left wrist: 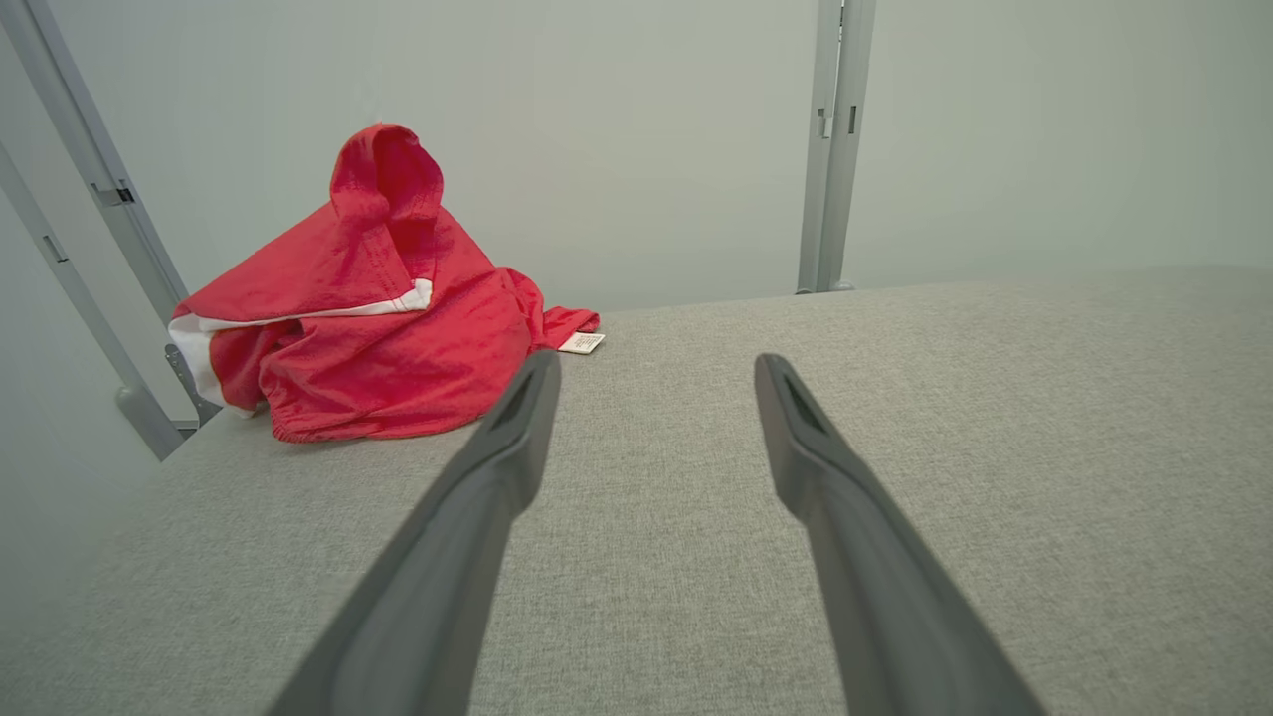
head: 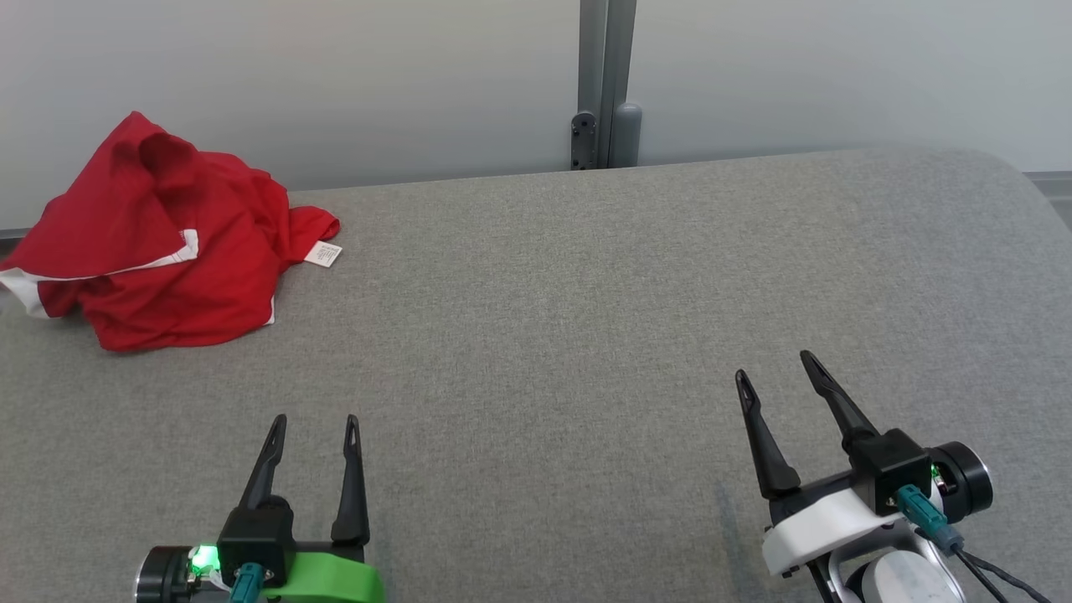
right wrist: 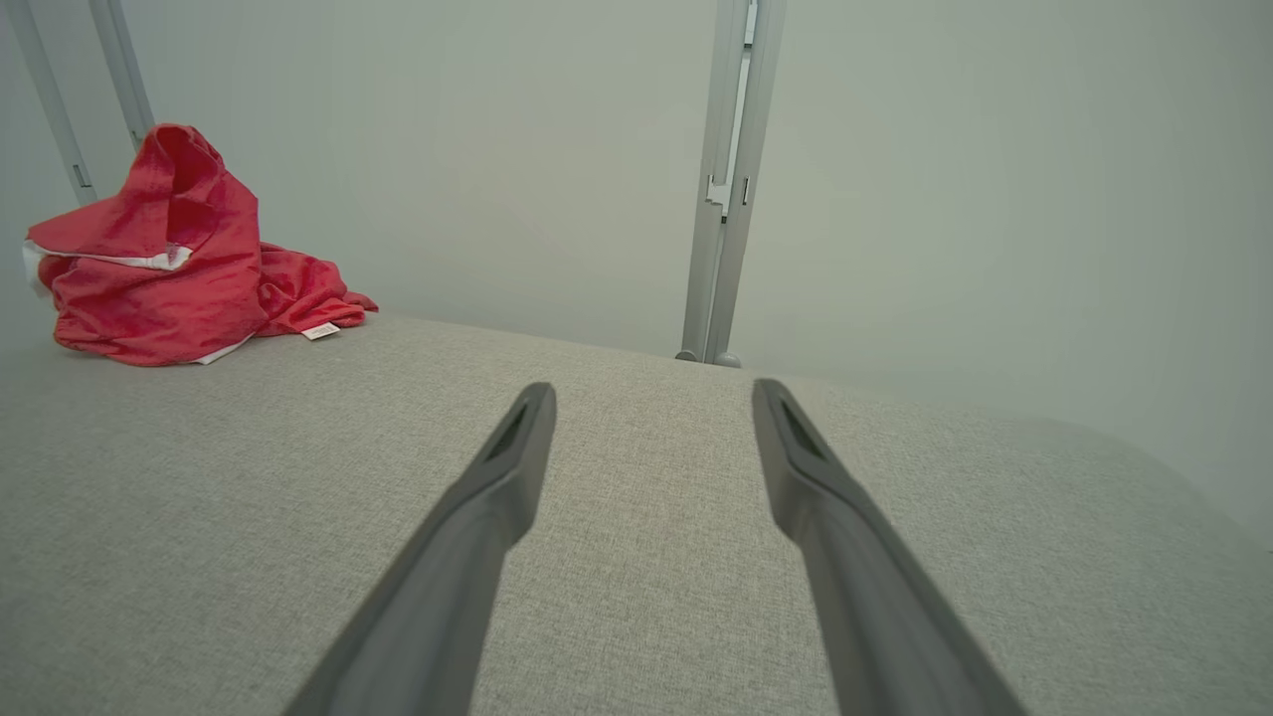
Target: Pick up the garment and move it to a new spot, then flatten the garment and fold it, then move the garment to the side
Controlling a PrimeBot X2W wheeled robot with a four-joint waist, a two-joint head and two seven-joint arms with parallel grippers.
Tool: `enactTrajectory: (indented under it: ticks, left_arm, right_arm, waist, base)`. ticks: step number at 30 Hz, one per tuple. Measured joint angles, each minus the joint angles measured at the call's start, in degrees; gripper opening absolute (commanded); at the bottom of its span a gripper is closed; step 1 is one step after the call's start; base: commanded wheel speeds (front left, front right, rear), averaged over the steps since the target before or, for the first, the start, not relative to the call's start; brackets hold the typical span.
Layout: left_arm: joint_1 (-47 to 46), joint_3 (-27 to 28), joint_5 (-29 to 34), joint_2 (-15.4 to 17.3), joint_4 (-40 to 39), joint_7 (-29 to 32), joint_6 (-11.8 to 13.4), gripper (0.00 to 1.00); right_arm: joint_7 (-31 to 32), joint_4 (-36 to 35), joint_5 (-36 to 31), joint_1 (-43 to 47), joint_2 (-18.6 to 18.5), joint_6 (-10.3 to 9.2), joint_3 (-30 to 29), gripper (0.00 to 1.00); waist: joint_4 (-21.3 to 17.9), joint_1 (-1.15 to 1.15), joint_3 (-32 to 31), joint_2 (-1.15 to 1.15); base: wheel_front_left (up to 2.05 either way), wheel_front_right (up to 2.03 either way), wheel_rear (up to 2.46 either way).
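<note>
The red garment (head: 159, 243) lies crumpled at the far left corner of the grey surface (head: 544, 293). The left hand (head: 316, 417) and right hand (head: 774, 364) are spread and empty, both near the front edge, well apart from the garment.

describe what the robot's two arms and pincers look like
Each pincer has two long, slim, dark fingers tapering to slotted tips on a black block. The left pincer sits on a bright green shell, the right pincer on a white shell. Both carry a teal plug and a green light; a black cable trails from the right one.
</note>
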Motion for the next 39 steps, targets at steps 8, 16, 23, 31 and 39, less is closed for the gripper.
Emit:
enactTrajectory:
  ticks: [8,16,23,31,39]
  left_arm:
    - [0.1,0.2,0.2,-0.1,0.2,-0.1,-0.2,1.00]
    - [0.1,0.5,0.0,-0.3,0.5,-0.1,-0.6,1.00]
    - [0.3,0.6,-0.3,-0.3,0.6,-0.1,-0.7,1.00]
    - [0.7,0.9,-0.8,-0.3,0.9,-0.1,-0.8,1.00]
    - [0.8,0.8,-1.5,-0.3,1.2,-0.1,-0.9,1.00]
  right_arm:
    - [0.0,-0.2,-0.3,0.0,0.0,0.00,0.0,1.00]
    - [0.0,-0.1,-0.1,0.0,0.0,0.00,-0.1,1.00]
    - [0.0,0.1,0.6,0.1,0.0,0.00,-0.2,1.00]
    - [0.0,0.7,1.7,0.3,0.0,0.00,-0.5,1.00]
    - [-0.1,0.9,1.8,0.5,0.0,0.00,-0.5,1.00]
  waist:
    - [0.0,0.00,0.0,0.00]
    - [0.0,0.00,-0.2,0.00]
    - [0.0,0.00,-0.4,0.00]
    - [0.0,0.00,-0.8,0.00]
    - [0.1,0.00,-1.2,0.00]
  base:
    - [0.00,0.00,0.00]
    - [0.00,0.00,0.00]
    - [0.00,0.00,0.00]
    - [0.00,0.00,0.00]
    - [0.00,0.00,0.00]
